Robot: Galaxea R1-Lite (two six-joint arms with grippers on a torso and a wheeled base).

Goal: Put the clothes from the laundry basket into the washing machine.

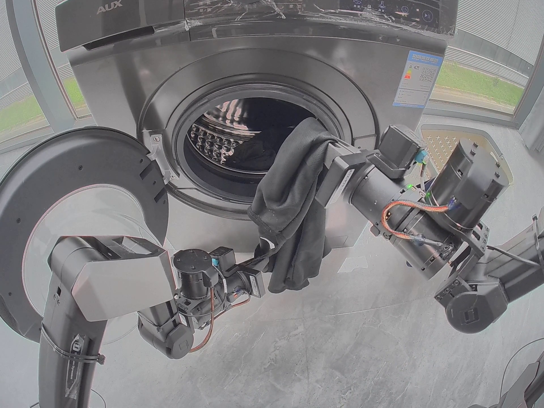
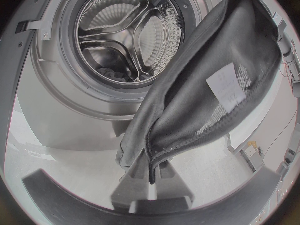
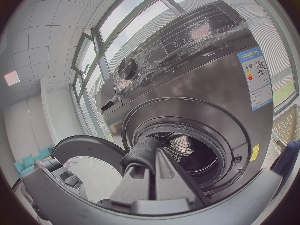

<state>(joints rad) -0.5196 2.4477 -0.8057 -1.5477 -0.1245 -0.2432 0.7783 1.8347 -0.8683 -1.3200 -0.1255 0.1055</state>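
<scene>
A dark grey garment [image 1: 289, 199] hangs stretched in front of the washing machine [image 1: 255, 58], just outside the right side of the drum opening [image 1: 243, 137]. My right gripper [image 1: 326, 148] is shut on its top end, level with the opening's rim. My left gripper [image 1: 265, 259] is lower, shut on the bottom hem. In the left wrist view the hem [image 2: 203, 78] is pinched in the gripper [image 2: 151, 175], and dark clothing [image 2: 114, 74] lies at the bottom of the drum. In the right wrist view black cloth [image 3: 142, 150] bunches out of the shut gripper [image 3: 153, 169].
The round door [image 1: 73, 182] stands swung open to the left, close to my left arm. A perforated laundry basket [image 1: 447, 140] sits right of the machine behind my right arm, with a blue garment [image 3: 289, 157] at its edge. Grey floor lies below.
</scene>
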